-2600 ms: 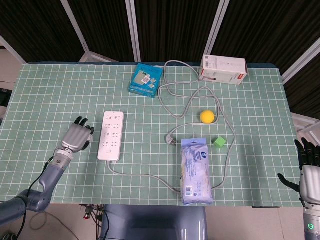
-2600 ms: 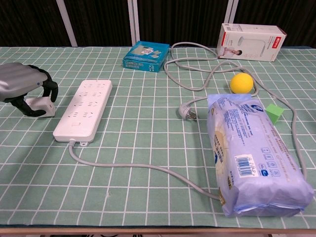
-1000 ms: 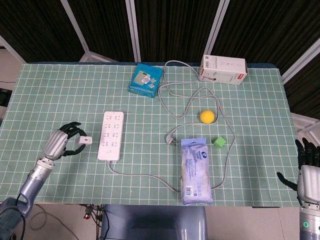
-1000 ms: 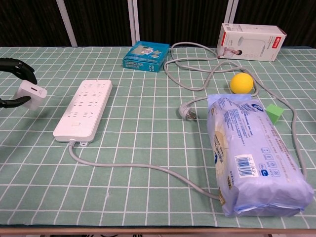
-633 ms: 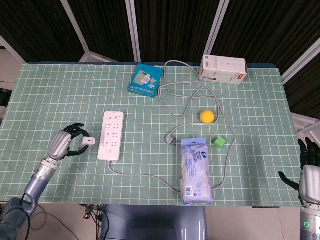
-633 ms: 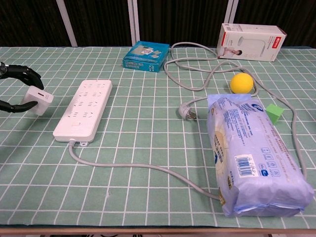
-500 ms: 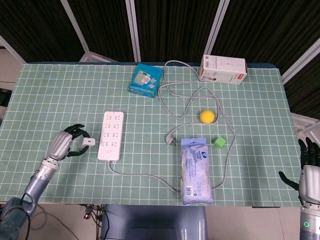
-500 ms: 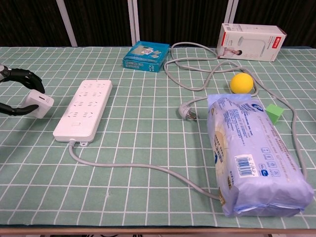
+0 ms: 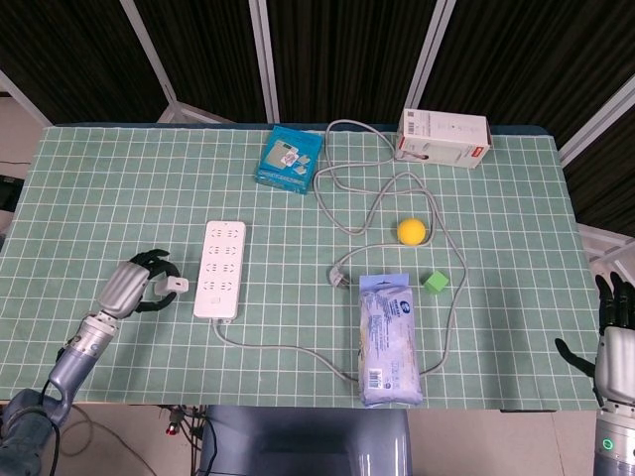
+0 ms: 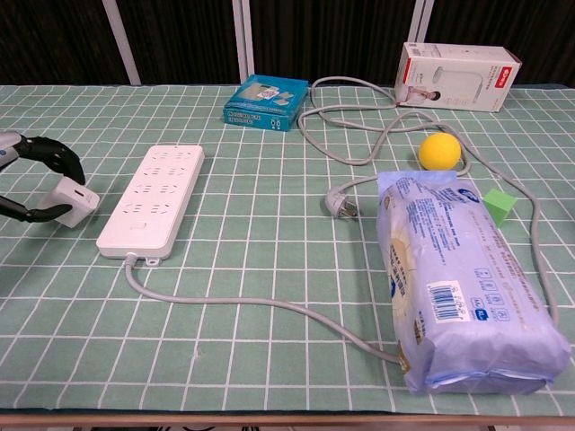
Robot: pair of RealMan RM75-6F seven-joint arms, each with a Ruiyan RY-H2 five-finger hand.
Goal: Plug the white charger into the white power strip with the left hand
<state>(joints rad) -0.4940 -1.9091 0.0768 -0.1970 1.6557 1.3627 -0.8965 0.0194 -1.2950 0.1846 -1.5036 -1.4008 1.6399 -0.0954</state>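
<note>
The white power strip (image 9: pixel 221 268) (image 10: pixel 154 198) lies lengthwise on the green checked mat, its grey cord trailing from the near end. My left hand (image 9: pixel 132 286) (image 10: pixel 31 184) holds the small white charger (image 9: pixel 174 287) (image 10: pixel 71 201) between curled fingers, just left of the strip's near half and apart from it. In the chest view only the dark fingers show at the left edge. My right hand (image 9: pixel 615 339) sits at the far right past the table edge, holding nothing, fingers apart.
A long blue-white packet (image 9: pixel 388 340) (image 10: pixel 460 277) lies right of centre. A grey cable with plug (image 9: pixel 340 276) (image 10: pixel 341 204) loops past a yellow ball (image 9: pixel 411 231) and green cube (image 9: pixel 435 282). A teal box (image 9: pixel 288 160) and a white carton (image 9: pixel 443 138) stand at the back.
My left hand closed on the charger, lifted it off the mat, then drifted toward the strip and lower. The right hand stayed put.
</note>
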